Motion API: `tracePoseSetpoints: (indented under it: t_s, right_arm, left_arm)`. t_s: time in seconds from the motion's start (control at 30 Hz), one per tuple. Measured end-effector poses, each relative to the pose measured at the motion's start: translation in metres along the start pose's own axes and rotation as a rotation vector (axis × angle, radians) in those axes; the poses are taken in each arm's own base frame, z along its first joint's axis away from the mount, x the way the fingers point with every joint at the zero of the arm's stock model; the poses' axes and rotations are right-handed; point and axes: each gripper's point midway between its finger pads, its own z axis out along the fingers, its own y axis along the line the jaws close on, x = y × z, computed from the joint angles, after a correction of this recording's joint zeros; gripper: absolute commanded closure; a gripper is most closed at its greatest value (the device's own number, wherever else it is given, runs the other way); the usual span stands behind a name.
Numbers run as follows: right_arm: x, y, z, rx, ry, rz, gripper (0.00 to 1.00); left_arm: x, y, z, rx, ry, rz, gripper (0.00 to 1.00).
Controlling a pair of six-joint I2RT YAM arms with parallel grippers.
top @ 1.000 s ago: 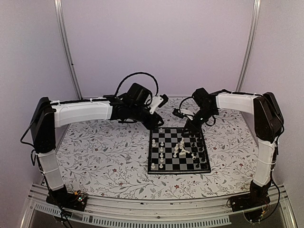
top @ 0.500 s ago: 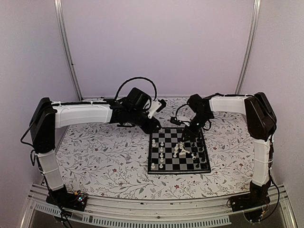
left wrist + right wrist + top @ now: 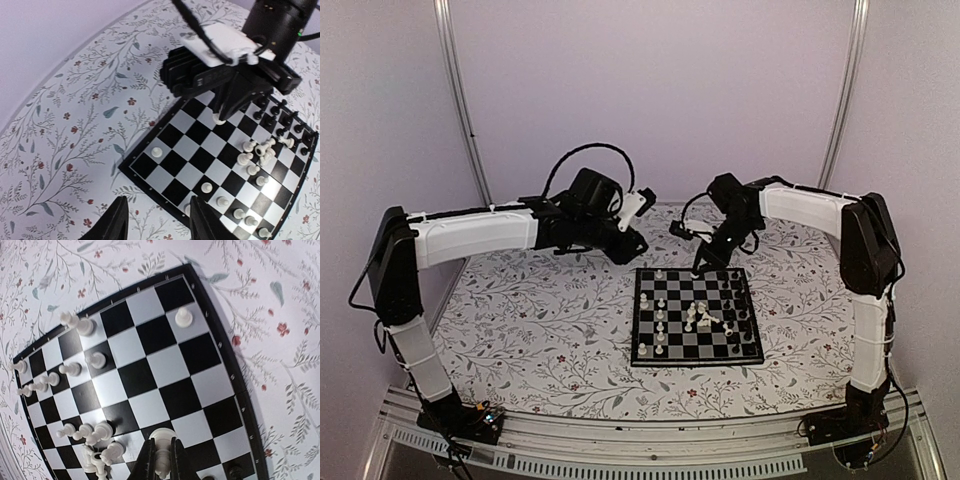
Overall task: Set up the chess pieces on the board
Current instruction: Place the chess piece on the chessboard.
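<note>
The board (image 3: 672, 301) lies at mid-table with white chess pieces (image 3: 660, 322) down its left files, a loose white cluster (image 3: 701, 318) in the middle and black pieces (image 3: 739, 300) along its right side. My right gripper (image 3: 701, 266) hangs over the board's far edge, shut on a white piece (image 3: 163, 439) that shows below its fingers (image 3: 218, 119). My left gripper (image 3: 159, 201) is open and empty, hovering above the board's far-left corner (image 3: 131, 167). In the top view it (image 3: 638, 243) sits just beyond the board.
A lone white pawn (image 3: 183, 317) stands near one corner of the board. The floral table (image 3: 540, 330) surrounds the board on all sides. The two wrists are close together above the board's far edge.
My right gripper shut on a white piece at the middle cluster and carried it up toward the board's far edge. The left arm drew back to the left.
</note>
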Motion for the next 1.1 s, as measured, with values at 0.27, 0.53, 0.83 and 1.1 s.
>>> tracePoseSetpoints:
  t_s: [0.27, 0.53, 0.83, 1.1]
  right_arm:
    - [-0.079, 0.016, -0.003, 0.022, -0.088, -0.142, 0.97]
    - [-0.087, 0.044, 0.059, -0.053, -0.003, -0.202, 0.97]
    - [-0.071, 0.052, 0.084, -0.073, 0.071, -0.203, 0.94]
    - [-0.067, 0.048, 0.089, -0.060, 0.087, -0.205, 0.84]
  left_arm:
    - [0.007, 0.091, -0.023, -0.163, -0.134, -0.169, 0.54]
    - [0.018, 0.110, -0.022, -0.164, -0.179, -0.269, 0.54]
    - [0.004, 0.110, -0.034, -0.156, -0.229, -0.274, 0.54]
    - [0.003, 0.109, -0.034, -0.152, -0.229, -0.270, 0.53]
